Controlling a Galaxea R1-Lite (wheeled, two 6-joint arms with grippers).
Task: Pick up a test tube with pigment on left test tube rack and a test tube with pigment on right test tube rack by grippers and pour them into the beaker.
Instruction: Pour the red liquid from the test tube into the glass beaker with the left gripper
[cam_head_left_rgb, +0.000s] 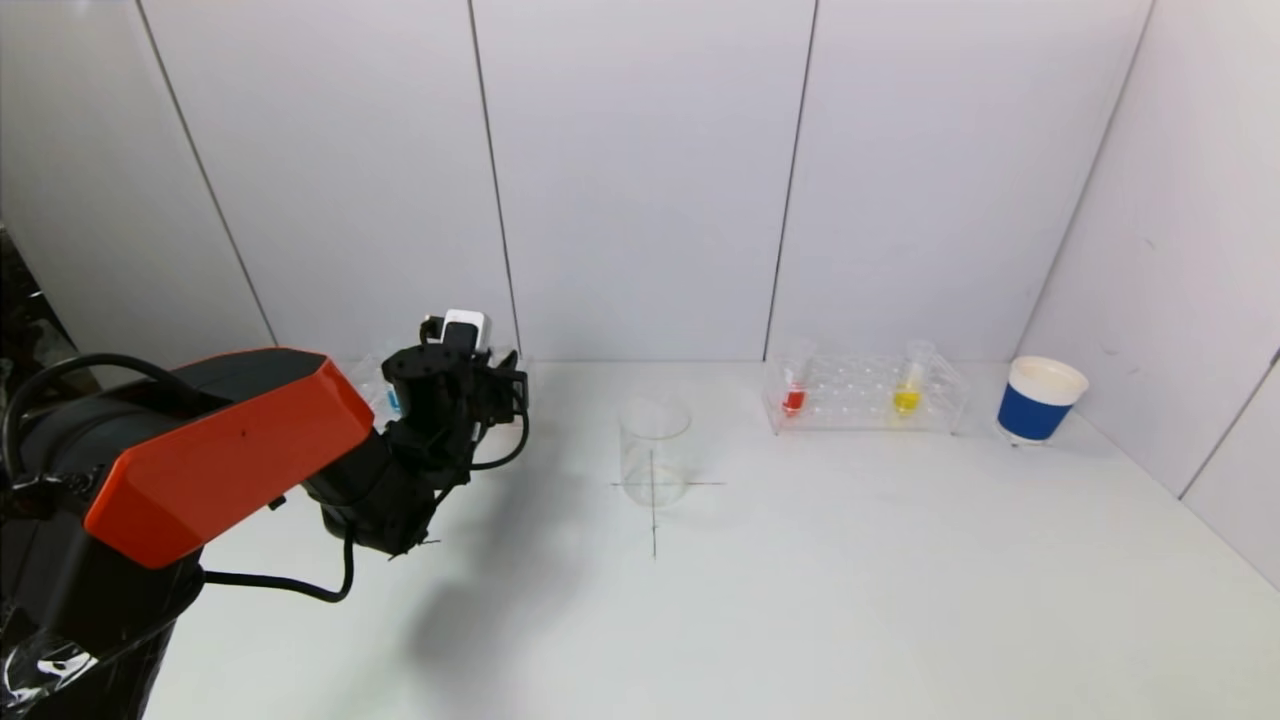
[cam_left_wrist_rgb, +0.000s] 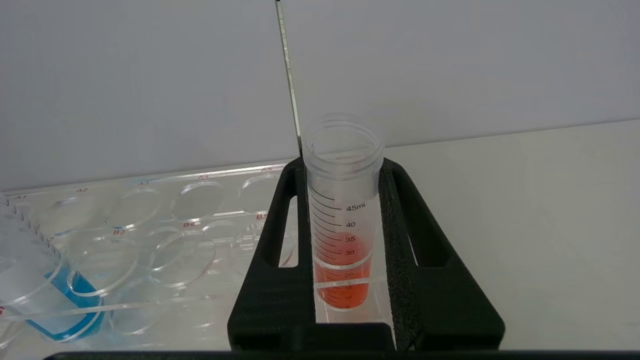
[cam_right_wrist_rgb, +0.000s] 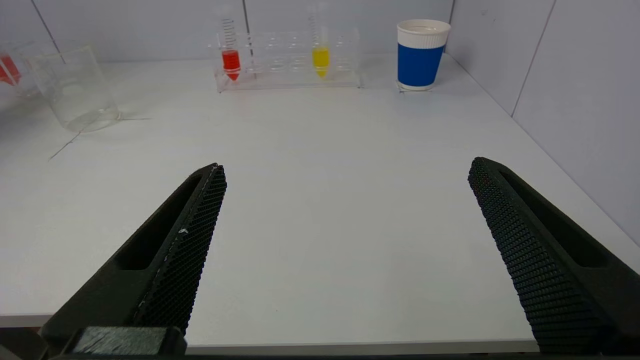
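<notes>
My left gripper (cam_left_wrist_rgb: 342, 167) is shut on a clear test tube of orange-red pigment (cam_left_wrist_rgb: 342, 250) that stands upright in the left test tube rack (cam_left_wrist_rgb: 150, 220). A second tube with blue pigment (cam_left_wrist_rgb: 50, 300) stands in the same rack. In the head view the left gripper (cam_head_left_rgb: 490, 385) covers most of that rack at the back left. The empty glass beaker (cam_head_left_rgb: 655, 450) sits mid-table on a drawn cross. The right test tube rack (cam_head_left_rgb: 865, 395) holds a red tube (cam_head_left_rgb: 795, 390) and a yellow tube (cam_head_left_rgb: 910, 385). My right gripper (cam_right_wrist_rgb: 347, 165) hangs open over the table's near edge, holding nothing.
A blue and white paper cup (cam_head_left_rgb: 1038, 400) stands right of the right rack, close to the side wall. White panels close off the table at the back and on the right.
</notes>
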